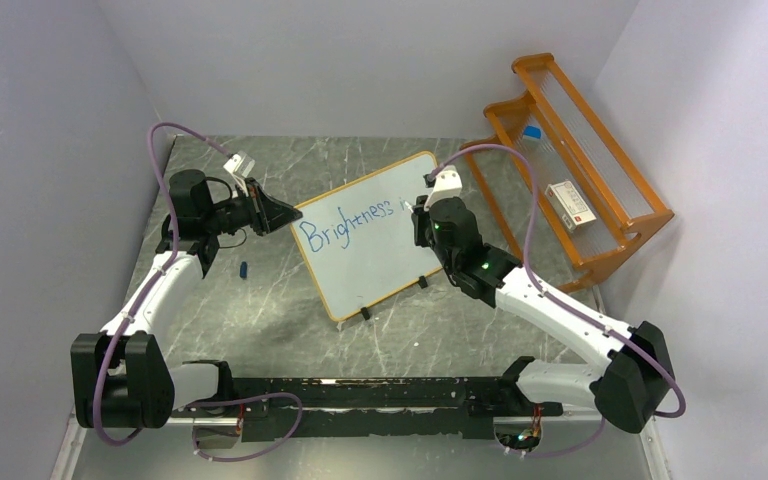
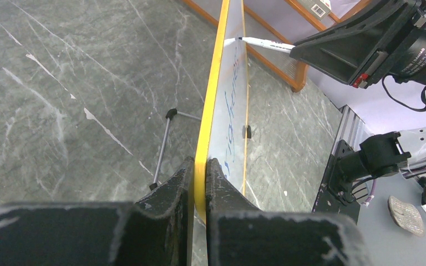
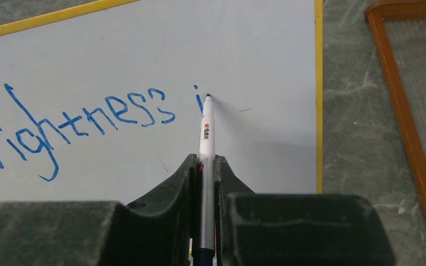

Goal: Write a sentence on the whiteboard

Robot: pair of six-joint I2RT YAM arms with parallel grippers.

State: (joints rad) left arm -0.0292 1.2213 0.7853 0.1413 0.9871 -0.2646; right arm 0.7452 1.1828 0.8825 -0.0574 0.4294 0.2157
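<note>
Board (image 1: 380, 265): propped on its feet mid-table, tilted back, turned at an angle between the two arms. Sentence (image 3: 89, 119) so far reads "Brightness" in blue, plus the start of an "i"; the rest is not yet written.

Marker (image 3: 206, 124): tip sits just right of the top of the "i" stroke, at the board face. Contact looks likely from the left wrist view, but I cannot confirm it.

Right gripper (image 3: 205, 162): jaws nearly closed on the marker barrel, tip pointing away from the wrist.

Left gripper (image 2: 199, 166): jaws pinched almost shut on the board's left frame edge, bracing it.

Table (image 1: 260, 320): small dark blue object (image 1: 244, 269) near the left arm, possibly the cap. Orange rack (image 1: 580, 180) stands well to the right, apart from the work.

Risks:
- Little white space between the "i" and the right frame. Continuing along this line would run the lettering off the board; the remaining words need a second line.
- Marker pressure acts far from the pinched edge, so the board could pivot or rock and skew strokes.
- The barrel is held by a narrow pinch; a sideways drag could twist it in the jaws.
- Dropping to a lower line could sweep the wrist across wet ink.
</note>
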